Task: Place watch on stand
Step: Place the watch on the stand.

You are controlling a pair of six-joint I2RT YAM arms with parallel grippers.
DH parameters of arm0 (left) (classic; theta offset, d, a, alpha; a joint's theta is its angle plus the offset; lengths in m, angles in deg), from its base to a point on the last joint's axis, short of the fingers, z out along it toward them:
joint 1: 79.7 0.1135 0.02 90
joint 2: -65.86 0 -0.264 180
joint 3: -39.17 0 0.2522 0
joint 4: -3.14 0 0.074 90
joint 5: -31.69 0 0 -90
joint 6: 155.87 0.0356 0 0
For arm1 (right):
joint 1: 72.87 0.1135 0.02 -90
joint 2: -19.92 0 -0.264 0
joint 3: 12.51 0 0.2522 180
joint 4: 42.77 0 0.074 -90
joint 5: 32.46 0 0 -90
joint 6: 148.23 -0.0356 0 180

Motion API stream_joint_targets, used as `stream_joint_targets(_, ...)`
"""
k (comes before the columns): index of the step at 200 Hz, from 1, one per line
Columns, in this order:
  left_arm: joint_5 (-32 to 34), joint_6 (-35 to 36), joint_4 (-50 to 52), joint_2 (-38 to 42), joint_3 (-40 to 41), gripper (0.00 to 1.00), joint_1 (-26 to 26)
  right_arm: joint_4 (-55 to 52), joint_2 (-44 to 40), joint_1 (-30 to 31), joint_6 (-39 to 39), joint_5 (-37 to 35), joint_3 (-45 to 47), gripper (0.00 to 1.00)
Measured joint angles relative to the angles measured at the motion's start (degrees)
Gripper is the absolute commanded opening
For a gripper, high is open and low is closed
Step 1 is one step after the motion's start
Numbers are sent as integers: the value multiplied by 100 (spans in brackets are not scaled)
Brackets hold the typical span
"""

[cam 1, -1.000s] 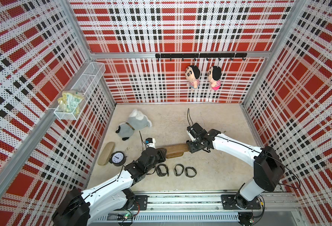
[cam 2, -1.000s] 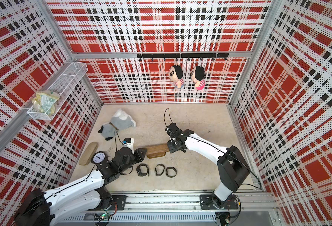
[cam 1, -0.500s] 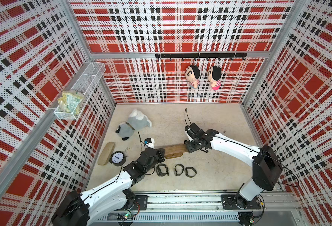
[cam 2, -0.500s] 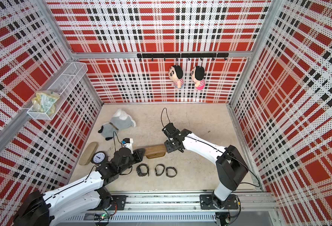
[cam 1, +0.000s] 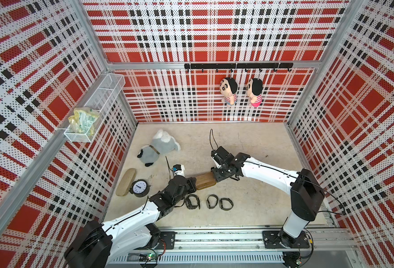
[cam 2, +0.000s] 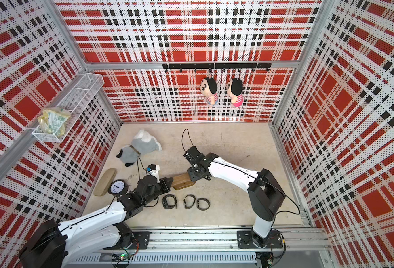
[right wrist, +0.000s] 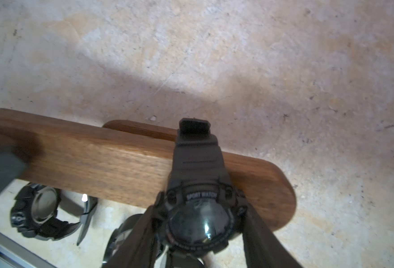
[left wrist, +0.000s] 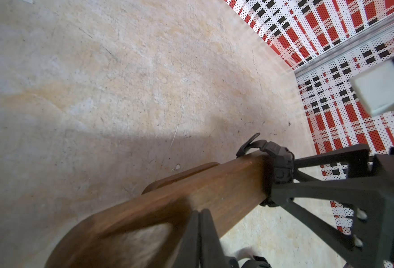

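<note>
**A:** While both arms meet over the middle of the tabletop [cam 1: 249, 143], log biggest first. Stand?

**B:** Stand [cam 1: 205, 181] runs left to right mid-table, with the bar on its smaller base. Left claw [left wrist: 199, 215] is at the left end, fingers together with nothing between them. They look to bear on the bar; contact not certain.

**A:** Right side?

**B:** Right claw [cam 1: 215, 177] is at the bar's right end, clamped on the watch [right wrist: 198, 220], one finger either side of the case. Strap [right wrist: 198, 150] loops round the bar just inside the rounded tip. Case sits toward the near edge, and the strap end shows past the far edge.

**A:** So it's on, barely.

**B:** My read: seating step, nearly done. To do it well:
- Slide the loop leftward, clear of the tip, and settle the case square on the bar before release.
- Press the left end down so the stand can't skid or tip.
- Part the fingers slowly and lift straight off, since a snagged finger could drag the watch back off.

**A:** Neighbours?

**B:** Three spare watches [cam 1: 212, 202] lie in a row on the near side, near the stand but apart from it. Back out away from them.
</note>
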Motion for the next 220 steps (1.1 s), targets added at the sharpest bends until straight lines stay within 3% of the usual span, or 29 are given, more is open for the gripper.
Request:
stream_joint_targets(68,-24,-2,-262,-103,63,0,7,-11,170,212,-26,46,-146,13)
stream_joint_targets(87,-31,-2,-339,-118,87,0,7,-4,170,236,-61,96,-144,22)
stream_joint_targets(146,-35,17,-549,-262,87,0,11,216,76,254,-232,240,35,66)
stream_joint_targets(169,-24,61,-531,-304,37,0,15,214,-44,267,-269,328,175,71)
stream_joint_targets(189,79,142,-348,-304,-81,9,28,216,-282,275,-345,295,280,70)
stream_joint_targets(210,232,299,-46,-286,-369,24,35,280,-782,275,-485,251,461,72)
stream_joint_targets(220,308,404,63,-249,-522,35,39,297,-1043,275,-560,243,516,73)
